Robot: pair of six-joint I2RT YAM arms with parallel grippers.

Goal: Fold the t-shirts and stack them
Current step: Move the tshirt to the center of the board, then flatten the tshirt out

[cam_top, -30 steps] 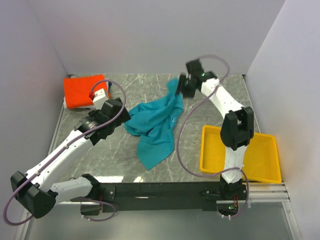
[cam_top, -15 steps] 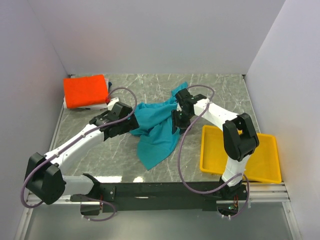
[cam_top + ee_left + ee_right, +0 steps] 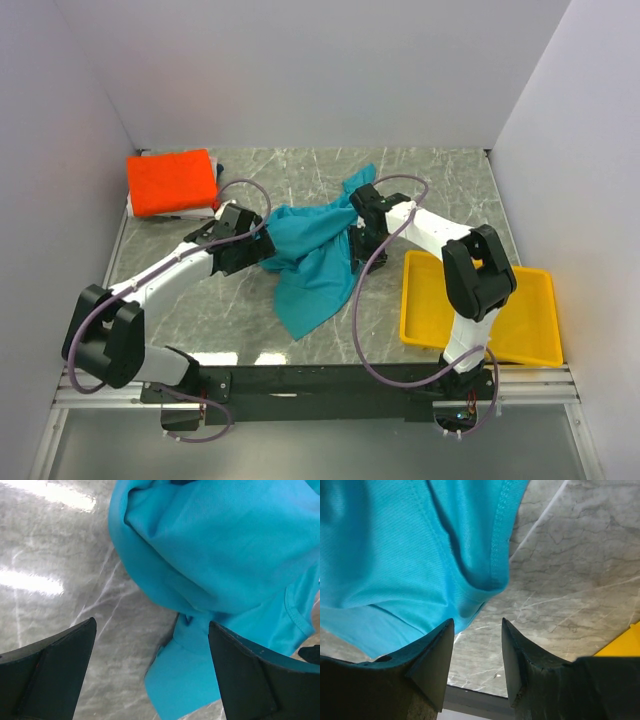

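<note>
A crumpled teal t-shirt (image 3: 315, 255) lies in the middle of the marble table. My left gripper (image 3: 258, 250) is open at its left edge; in the left wrist view (image 3: 150, 675) its jaws straddle a low fold of the teal shirt (image 3: 220, 555). My right gripper (image 3: 362, 240) is open at the shirt's right edge; in the right wrist view (image 3: 477, 652) the hem of the teal shirt (image 3: 395, 555) hangs just above and left of the empty jaws. A folded orange t-shirt (image 3: 170, 181) lies at the back left, on top of a white folded item.
A yellow tray (image 3: 540, 320) stands at the front right, beside the right arm. Grey walls close the back and both sides. The black rail (image 3: 320, 380) runs along the near edge.
Both arms have come in to the teal shirt's sides and lowered. The right gripper let go of the shirt's upper corner, which dropped back.
</note>
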